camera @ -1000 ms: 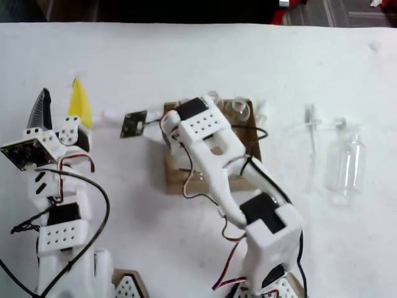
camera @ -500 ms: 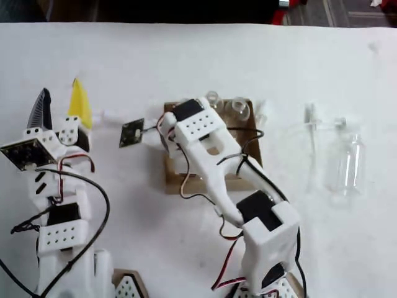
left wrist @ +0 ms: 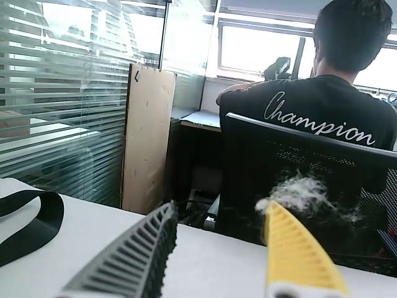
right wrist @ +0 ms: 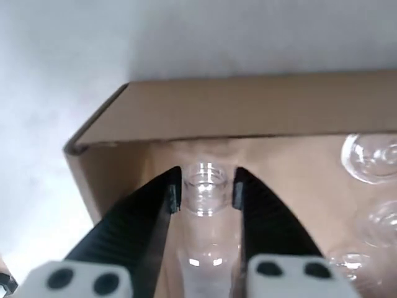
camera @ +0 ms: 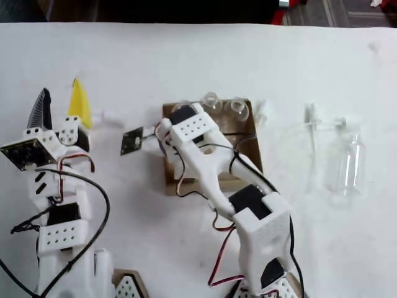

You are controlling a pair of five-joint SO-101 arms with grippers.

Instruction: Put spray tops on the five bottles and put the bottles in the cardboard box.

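Note:
My right gripper (right wrist: 205, 186) is shut on the neck of a clear bottle (right wrist: 206, 177) with no top on it, held upright inside the cardboard box (right wrist: 248, 105) near its corner. In the high view that arm (camera: 195, 133) covers most of the box (camera: 170, 180). Two open bottle necks (camera: 211, 99) (camera: 237, 107) show at the far side of the box. Another clear bottle (camera: 347, 164) lies on the table to the right, with clear spray tops (camera: 310, 124) beside it. My left gripper (camera: 60, 104) stands open at the far left, raised off the table, holding nothing (left wrist: 217, 242).
More clear bottles (right wrist: 372, 149) stand in the box beside the held one. A small white piece (camera: 111, 118) lies between the left gripper and the box. White table spreads behind and to the right of the box.
The right arm has shifted left over the box with the bottle. The left arm has stayed still.

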